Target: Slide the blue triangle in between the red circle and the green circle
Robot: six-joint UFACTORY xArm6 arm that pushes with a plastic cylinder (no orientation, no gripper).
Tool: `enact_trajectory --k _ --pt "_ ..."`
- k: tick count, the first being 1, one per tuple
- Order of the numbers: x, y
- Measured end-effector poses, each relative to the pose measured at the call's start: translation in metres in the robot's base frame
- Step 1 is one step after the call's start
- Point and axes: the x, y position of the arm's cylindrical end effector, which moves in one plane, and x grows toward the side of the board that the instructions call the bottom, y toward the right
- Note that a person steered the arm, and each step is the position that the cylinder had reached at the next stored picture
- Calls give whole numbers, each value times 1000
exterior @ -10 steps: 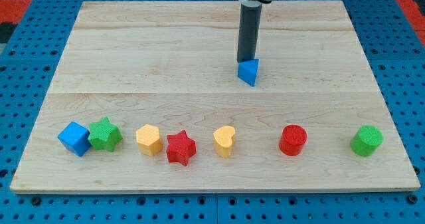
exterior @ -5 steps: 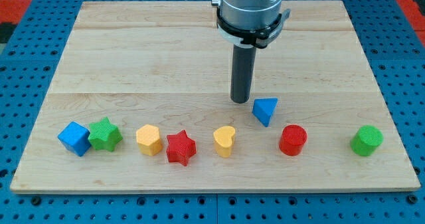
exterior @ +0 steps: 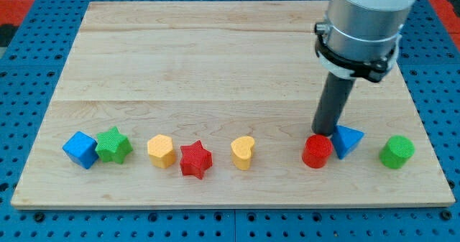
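Observation:
The blue triangle (exterior: 347, 140) sits near the view's bottom right, between the red circle (exterior: 317, 151) on its left and the green circle (exterior: 397, 152) on its right. It touches or nearly touches the red circle and stands apart from the green one. My tip (exterior: 323, 133) is just above the red circle and at the blue triangle's upper left, close against it.
A row along the view's bottom holds a blue cube (exterior: 80, 149), green star (exterior: 113, 145), yellow hexagon-like block (exterior: 162, 151), red star (exterior: 195, 159) and yellow heart (exterior: 244, 152). The wooden board (exterior: 180, 55) ends just below the row.
My tip moved down and to the right, pushing the blue triangle from the board's middle to the spot between the red and green circles.

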Motion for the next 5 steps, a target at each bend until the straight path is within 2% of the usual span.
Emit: enact_trajectory --k 2,3,4,5 --pt "6 6" --pt "-20 6" --pt "-32 31" --pt "-16 43"
